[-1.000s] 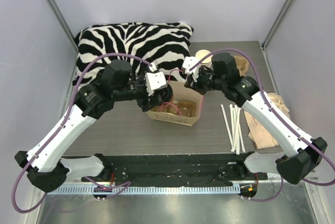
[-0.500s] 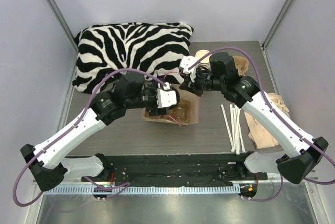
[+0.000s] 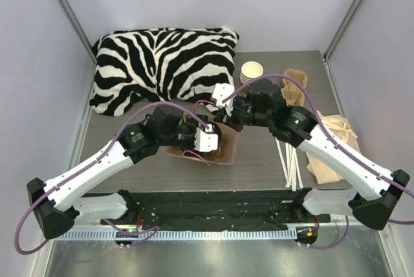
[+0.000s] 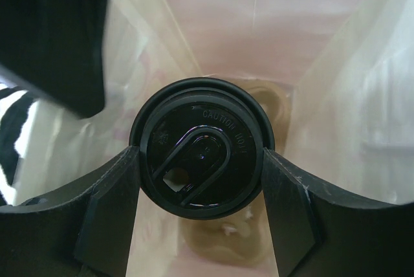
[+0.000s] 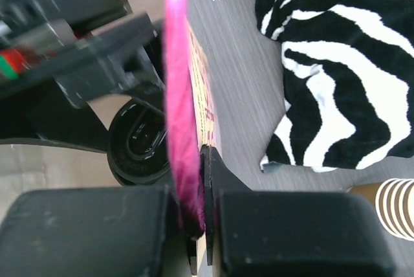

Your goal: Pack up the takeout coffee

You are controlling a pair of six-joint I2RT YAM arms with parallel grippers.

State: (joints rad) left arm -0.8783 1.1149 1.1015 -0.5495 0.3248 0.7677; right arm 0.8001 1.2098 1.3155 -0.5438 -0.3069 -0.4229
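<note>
The takeout coffee (image 4: 202,154) shows its round black lid from above, down inside the open paper bag (image 4: 336,96). My left gripper (image 4: 202,183) is shut on it, one finger against each side of the lid. From overhead the left gripper (image 3: 208,138) reaches into the mouth of the bag (image 3: 226,155) and hides the cup. My right gripper (image 5: 204,180) is shut on the bag's pink handle (image 5: 180,83) and rim, at the bag's far edge (image 3: 223,105). The coffee lid (image 5: 137,144) sits just left of that handle.
A zebra-striped pillow (image 3: 162,63) fills the back left. A stack of lidless paper cups (image 3: 251,72) stands behind the right arm. White straws (image 3: 290,160) and folded tan paper (image 3: 333,144) lie at the right. A brown pulp carrier (image 4: 226,248) lies in the bag's bottom.
My left arm has swung right and nearer, carrying the coffee down into the bag. The bag and my right gripper on its handle have shifted toward the near left.
</note>
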